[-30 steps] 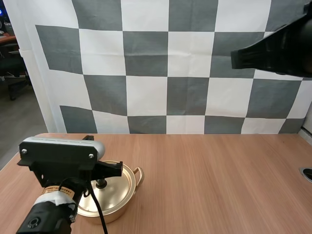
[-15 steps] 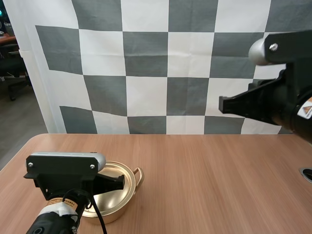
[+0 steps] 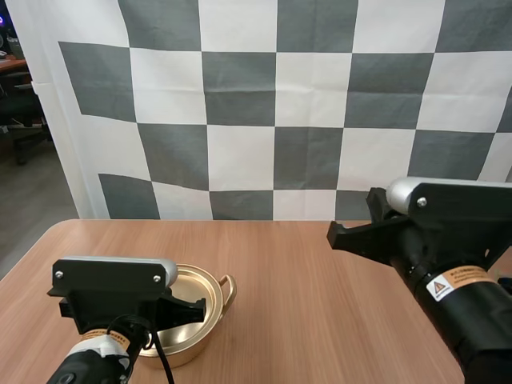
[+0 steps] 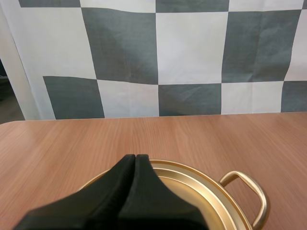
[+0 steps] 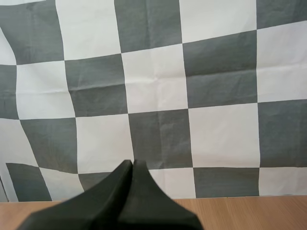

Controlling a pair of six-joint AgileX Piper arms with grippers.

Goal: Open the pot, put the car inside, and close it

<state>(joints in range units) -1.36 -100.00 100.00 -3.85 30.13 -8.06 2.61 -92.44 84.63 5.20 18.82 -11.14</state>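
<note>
Wooden table (image 3: 320, 280), pot (image 3: 210, 298) near front-left edge, left gripper (image 4: 135, 158) over it, fingers together, right gripper (image 3: 334, 237) well apart, fingers together, open tabletop between.

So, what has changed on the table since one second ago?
The right arm came down from high up, so the right pincer, shut, now hangs low above the table. The left arm sank a little toward the table; the left pincer, shut, is over the pot. Nothing was gripped or released. The pot stayed in place with its lid on.
</note>
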